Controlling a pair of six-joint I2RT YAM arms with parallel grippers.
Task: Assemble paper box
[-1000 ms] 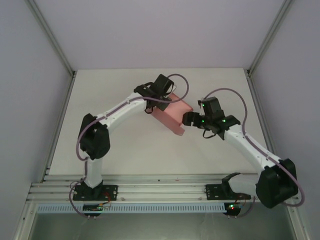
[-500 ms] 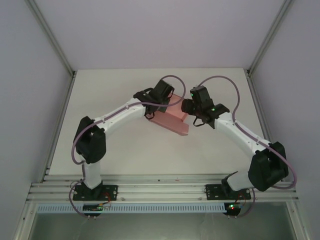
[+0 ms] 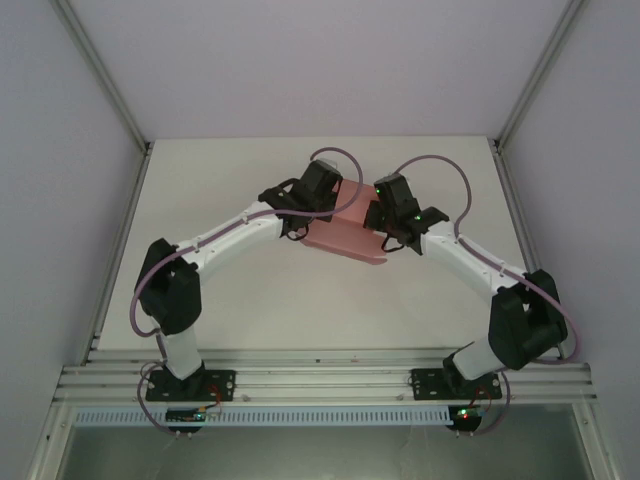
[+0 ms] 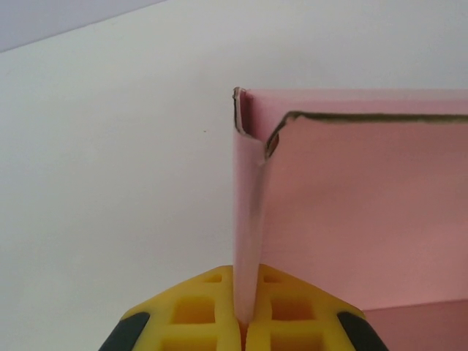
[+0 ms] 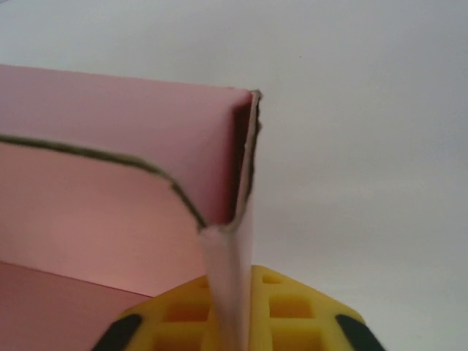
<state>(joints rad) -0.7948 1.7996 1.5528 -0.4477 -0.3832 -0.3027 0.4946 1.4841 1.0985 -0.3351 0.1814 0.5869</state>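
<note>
The pink paper box (image 3: 345, 238) sits partly folded near the table's middle, between the two arms. My left gripper (image 3: 318, 205) is shut on its left end. In the left wrist view the yellow fingers (image 4: 197, 311) pinch the box's upright left wall (image 4: 248, 219), with the long wall running off to the right. My right gripper (image 3: 385, 215) is shut on the right end. From the right wrist, its yellow fingers (image 5: 292, 311) clamp the folded right wall (image 5: 230, 270), and the pink inside of the box (image 5: 110, 212) lies to the left.
The white table (image 3: 240, 290) spreads round the box. Metal frame posts (image 3: 100, 70) and grey side walls stand at both sides, and an aluminium rail (image 3: 320, 375) carries the arm bases at the near edge.
My right gripper has moved farther from the rail at the box's right end and shut on the wall. The left arm turned the box slightly.
</note>
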